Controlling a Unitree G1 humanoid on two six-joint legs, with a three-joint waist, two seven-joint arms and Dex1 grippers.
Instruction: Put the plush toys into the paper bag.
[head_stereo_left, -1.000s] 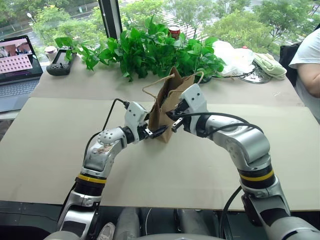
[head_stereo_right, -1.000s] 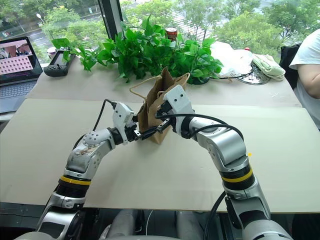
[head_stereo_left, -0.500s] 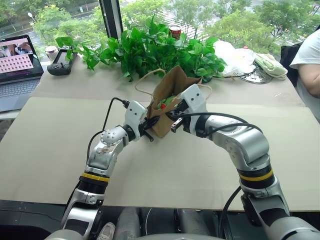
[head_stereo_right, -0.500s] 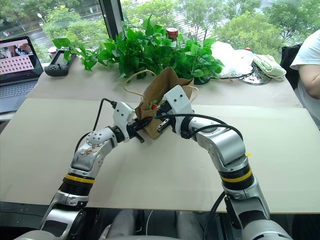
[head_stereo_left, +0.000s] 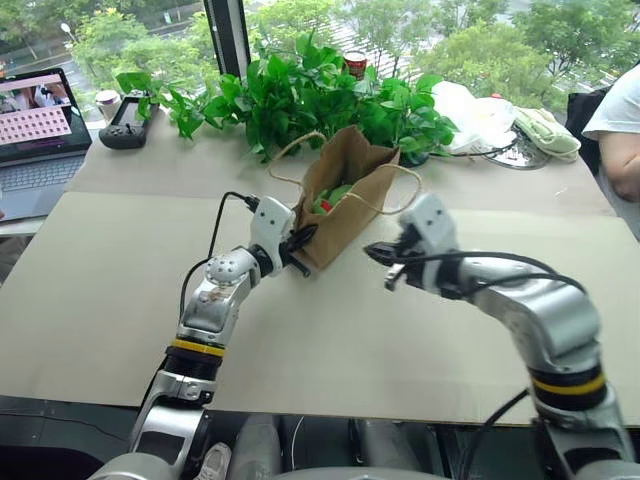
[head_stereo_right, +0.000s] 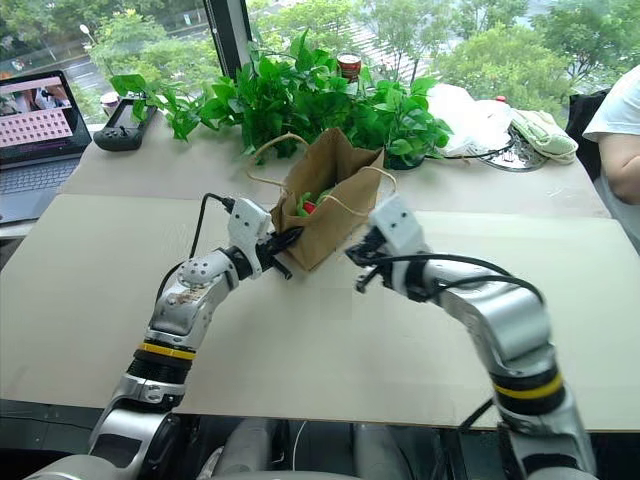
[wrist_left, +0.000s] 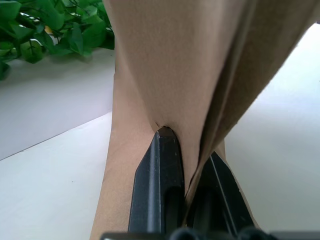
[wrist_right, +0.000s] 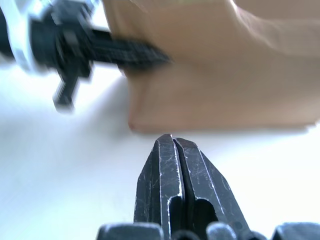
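Pinching a side fold of the paper bag (head_stereo_left: 345, 195), the left gripper (head_stereo_left: 297, 245) is nearer it; the right gripper (head_stereo_left: 383, 258), jaws closed empty, is held just beside its base on the counter (head_stereo_left: 120, 280).

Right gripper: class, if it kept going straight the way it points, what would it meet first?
Probably the paper bag: the right gripper, fingers shut, points at its lower side across bare table.
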